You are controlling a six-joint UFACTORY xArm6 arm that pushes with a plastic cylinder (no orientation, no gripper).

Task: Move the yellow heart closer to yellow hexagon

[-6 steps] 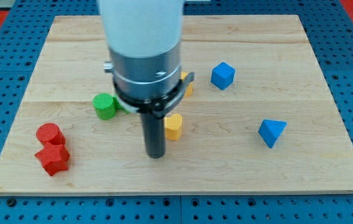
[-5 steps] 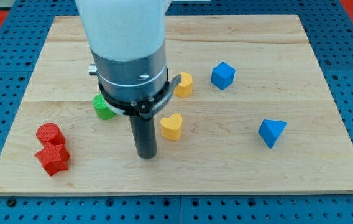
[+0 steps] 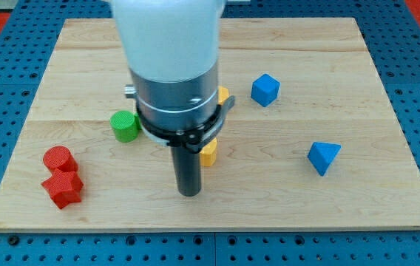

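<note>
My tip (image 3: 188, 193) rests on the wooden board (image 3: 358, 192), just below and to the left of the yellow heart (image 3: 208, 154). The arm hides most of the heart; only its right edge shows. The yellow hexagon (image 3: 223, 94) sits above the heart, near the board's middle, and the arm covers most of it too. The gap between the two yellow blocks is hidden by the arm.
A green cylinder (image 3: 124, 125) stands left of the arm. A red cylinder (image 3: 58, 159) and a red star-like block (image 3: 63, 188) sit at lower left. A blue cube (image 3: 265, 89) is at upper right and a blue wedge-shaped block (image 3: 322, 157) at right.
The arm swung left and then back right, and my tip now sits slightly lower and right of where it began. The yellow heart shows no clear shift.
</note>
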